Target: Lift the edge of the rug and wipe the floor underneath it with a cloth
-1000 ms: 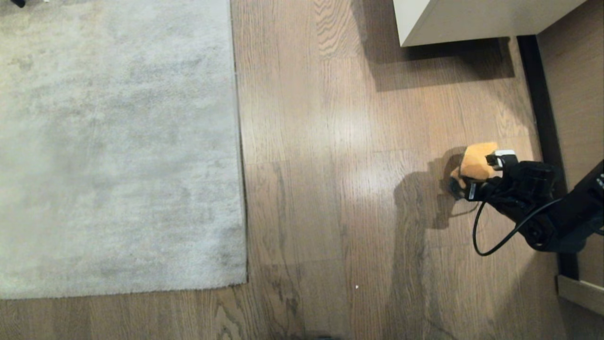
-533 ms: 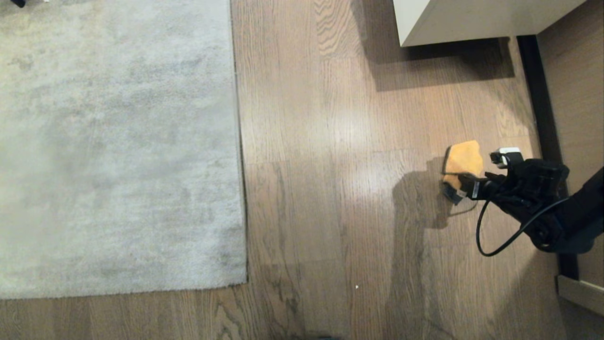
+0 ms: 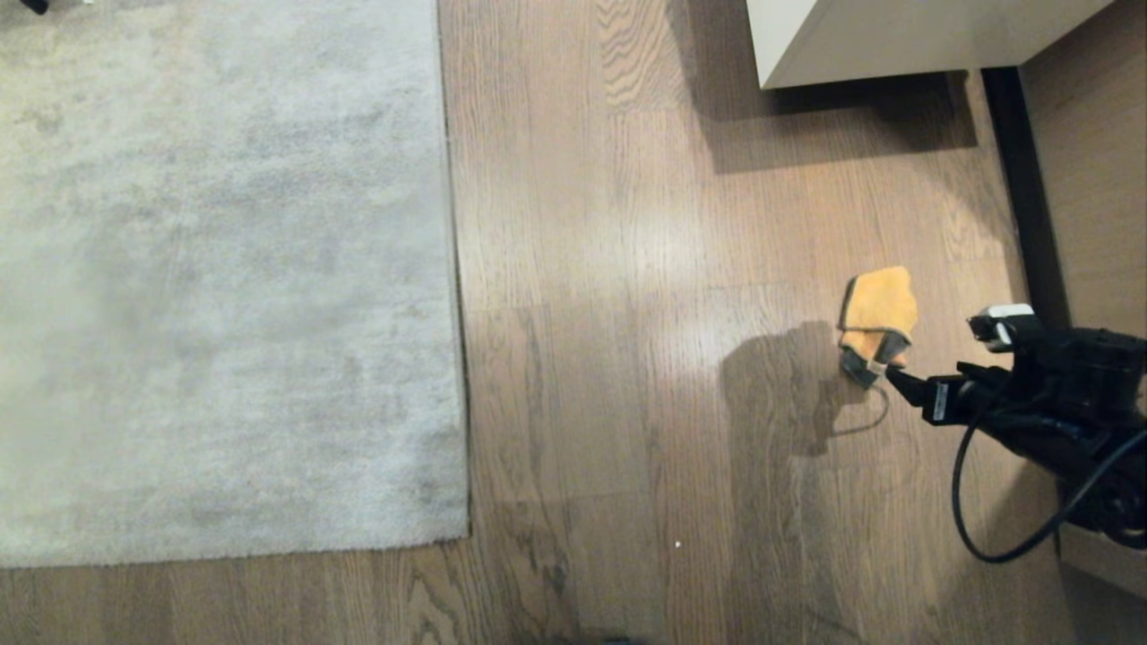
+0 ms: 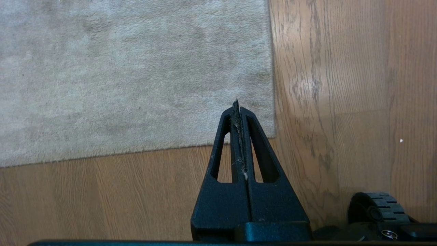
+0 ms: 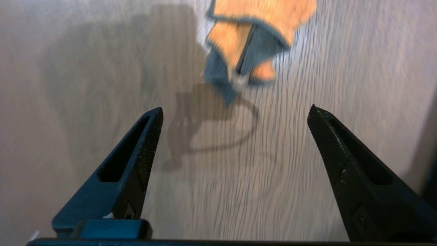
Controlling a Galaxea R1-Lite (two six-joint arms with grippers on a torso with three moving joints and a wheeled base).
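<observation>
Orange and soft, the cloth is lying loose on the floor, well apart from the rug edge, and I am holding my right gripper wide open just beside it, thinking any floppy fold will pinch easily.

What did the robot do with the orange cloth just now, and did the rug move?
The right end effector let go of the cloth and opened wide. Then it pulled back toward the right side of the head view, away from the cloth. The cloth now lies by itself on the floor. The rug stayed flat where it was. The left end effector stayed shut above the rug's corner.
</observation>
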